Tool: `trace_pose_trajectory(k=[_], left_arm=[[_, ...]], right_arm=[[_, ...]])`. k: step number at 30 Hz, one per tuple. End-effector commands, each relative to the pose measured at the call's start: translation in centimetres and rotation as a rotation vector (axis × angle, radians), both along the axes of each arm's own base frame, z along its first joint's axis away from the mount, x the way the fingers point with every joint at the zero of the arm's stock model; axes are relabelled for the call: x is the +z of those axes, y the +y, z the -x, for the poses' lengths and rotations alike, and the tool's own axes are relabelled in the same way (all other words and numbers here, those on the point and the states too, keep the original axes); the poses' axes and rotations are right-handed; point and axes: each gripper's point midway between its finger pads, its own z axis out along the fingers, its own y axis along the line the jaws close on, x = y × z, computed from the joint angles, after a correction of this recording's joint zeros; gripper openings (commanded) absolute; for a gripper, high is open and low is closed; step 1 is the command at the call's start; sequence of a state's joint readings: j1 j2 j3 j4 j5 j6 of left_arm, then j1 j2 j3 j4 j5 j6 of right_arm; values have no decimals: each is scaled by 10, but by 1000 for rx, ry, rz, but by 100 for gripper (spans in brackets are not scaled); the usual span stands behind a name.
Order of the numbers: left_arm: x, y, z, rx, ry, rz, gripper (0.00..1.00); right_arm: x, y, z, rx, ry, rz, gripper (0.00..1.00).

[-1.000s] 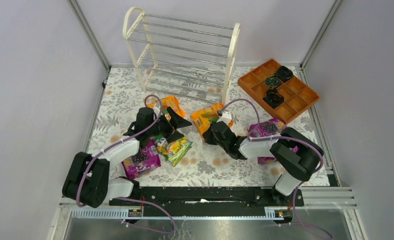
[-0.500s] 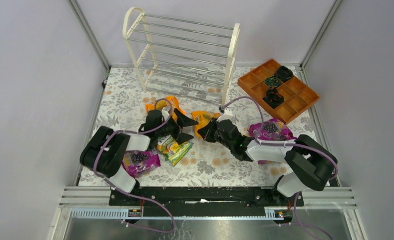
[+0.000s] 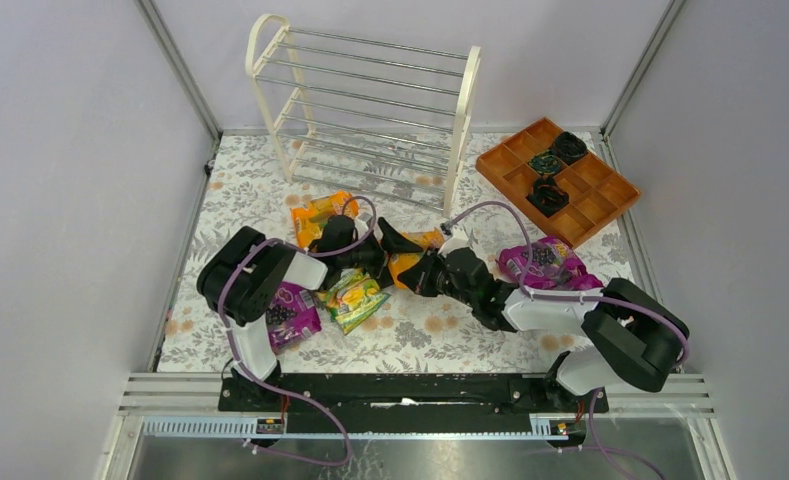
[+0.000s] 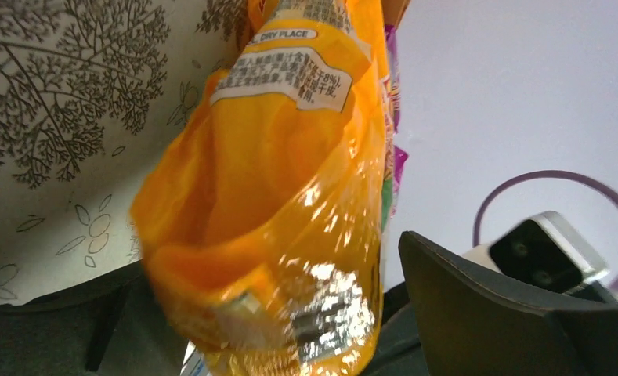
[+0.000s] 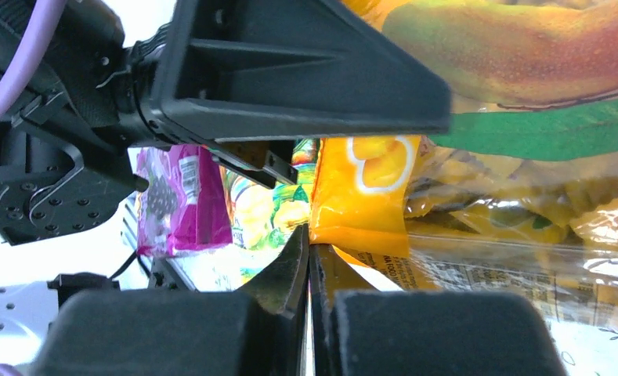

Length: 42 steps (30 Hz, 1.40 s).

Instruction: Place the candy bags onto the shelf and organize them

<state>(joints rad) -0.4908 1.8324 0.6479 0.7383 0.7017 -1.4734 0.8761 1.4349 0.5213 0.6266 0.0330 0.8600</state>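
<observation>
An orange candy bag (image 3: 410,264) is held between the two arms mid-table. My right gripper (image 3: 423,274) is shut on its edge; in the right wrist view the jaws (image 5: 309,249) pinch the orange film (image 5: 368,196). My left gripper (image 3: 392,252) is open, its fingers spread either side of the same bag (image 4: 290,196), which fills the left wrist view. A second orange bag (image 3: 319,211) lies near the shelf's foot. A green-yellow bag (image 3: 356,298) and a purple bag (image 3: 290,310) lie under the left arm. Another purple bag (image 3: 545,262) lies at the right. The cream-white shelf (image 3: 370,105) stands at the back with bare rods.
An orange compartmented tray (image 3: 610,190) with small black round objects sits at the back right. Grey walls close in the floral table (image 3: 420,330) on both sides. My left finger (image 5: 290,70) crosses the top of the right wrist view.
My left arm has swung right, away from the orange bag by the shelf, and its open jaws now straddle the bag held by my right gripper. The right gripper rose slightly.
</observation>
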Motion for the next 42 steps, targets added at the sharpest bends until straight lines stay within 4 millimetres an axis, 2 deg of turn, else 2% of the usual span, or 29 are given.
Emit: trace_pose_trajectory(k=[1,3,7,8,10,13,18,20,24,30,33,35,37,42], left_arm=[[-14,-10,7,-47,-22,-75,95],[-21,-9,9,-48,-16,-95,92],[-20,-11,6,-37,-34,-74,76],[-19,-11,4,-35,-38,-68,69],[-15,-12,1,-25,-55,-55,63],[-9,-13,-5,-18,-86,-61,56],[-6,-5,-11,-8,-162,-151,51],[-5,-2,-13,-1,-186,-177,48],[-2,2,-16,-5,-217,-202,45],[1,9,-17,-25,-291,-275,43],[2,11,-16,-34,-309,-299,43],[2,10,-16,-40,-310,-295,43],[2,9,-16,-46,-305,-287,43],[5,5,-15,-50,-294,-255,43]], right_arm=[[46,16,5,103,-101,-117,0],[43,14,7,110,-93,-117,0],[39,13,11,125,-72,-114,0],[39,12,12,129,-66,-110,0],[35,10,15,134,-53,-98,0],[26,6,19,143,-34,-57,6],[13,-4,24,149,-5,38,41],[11,-10,24,141,4,81,65],[23,-29,20,106,-15,204,97],[46,-77,6,-3,-84,422,100],[54,-95,-7,-56,-74,409,100],[51,-104,-21,-75,-32,343,100],[49,-103,-36,-56,5,266,100],[25,-93,-73,4,145,181,99]])
